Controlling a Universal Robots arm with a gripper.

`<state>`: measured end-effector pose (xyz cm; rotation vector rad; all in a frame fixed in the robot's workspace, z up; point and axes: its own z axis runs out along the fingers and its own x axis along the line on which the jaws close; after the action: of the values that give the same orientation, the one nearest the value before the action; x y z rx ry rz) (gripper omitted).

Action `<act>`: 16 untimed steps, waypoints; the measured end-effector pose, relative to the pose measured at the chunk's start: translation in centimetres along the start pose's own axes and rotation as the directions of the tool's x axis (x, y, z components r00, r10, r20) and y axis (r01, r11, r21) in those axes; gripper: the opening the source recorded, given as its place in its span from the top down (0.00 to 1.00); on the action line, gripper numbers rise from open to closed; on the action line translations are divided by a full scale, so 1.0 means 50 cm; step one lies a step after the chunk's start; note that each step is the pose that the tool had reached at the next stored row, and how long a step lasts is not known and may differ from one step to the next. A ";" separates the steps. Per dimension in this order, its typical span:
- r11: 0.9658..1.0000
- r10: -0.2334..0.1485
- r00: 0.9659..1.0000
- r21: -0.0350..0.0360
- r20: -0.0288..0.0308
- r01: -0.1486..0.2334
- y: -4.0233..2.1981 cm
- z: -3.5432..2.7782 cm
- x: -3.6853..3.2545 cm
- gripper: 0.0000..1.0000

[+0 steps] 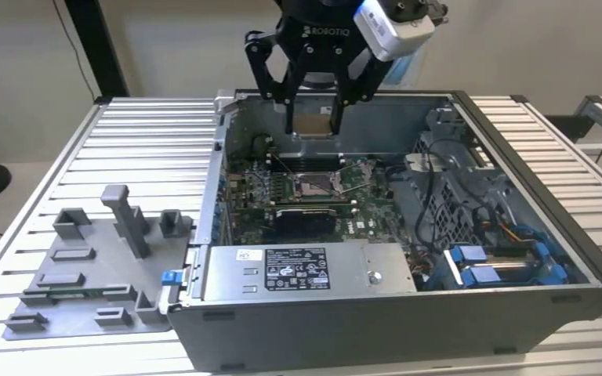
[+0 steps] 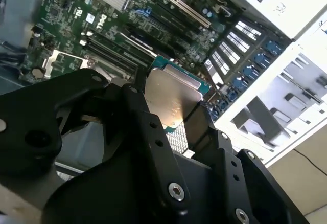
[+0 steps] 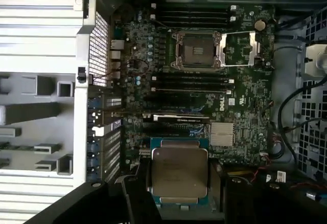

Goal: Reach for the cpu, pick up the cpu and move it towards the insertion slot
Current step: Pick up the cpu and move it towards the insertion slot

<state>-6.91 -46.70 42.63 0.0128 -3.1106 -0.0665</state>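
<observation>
Black links of the pincer (image 2: 171,107) crowd the foreground in both wrist views, its fingers (image 2: 145,121) clamped on two opposite edges of the cpu (image 2: 173,98). The chip's silvery face, with a green rim around it, is turned toward the wrist cameras; in the exterior view the cpu (image 1: 315,121) shows a tan side and lies level between the fingertips. The arm (image 1: 328,23) comes straight down, pincer pointing downward. It holds the chip in the air above the insertion slot (image 1: 315,186) and toward the far wall of the computer case (image 1: 385,329), well apart from the socket.

In the first wrist view the insertion slot (image 3: 198,50) lies open, with its metal load plate (image 3: 240,50) swung to one side. The chip's nearest edge is in view there, but the exact contact at the fingertips is hard to make out. The arm is cut off above the wrist in the exterior view. To the exterior view's left of the slot, outside the case, a grey plate (image 1: 81,290) with blocks rests on the slatted surface (image 1: 144,133).
</observation>
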 end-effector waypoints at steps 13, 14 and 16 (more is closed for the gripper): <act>1.000 0.000 1.000 0.000 0.000 0.000 0.000 -0.001 -0.056 1.00; 1.000 0.000 1.000 0.000 0.000 0.000 0.000 -0.001 -0.056 1.00; 1.000 0.000 1.000 0.000 0.000 0.000 0.000 0.001 -0.056 1.00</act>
<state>-4.09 -46.69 42.49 0.0128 -3.1106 -0.0667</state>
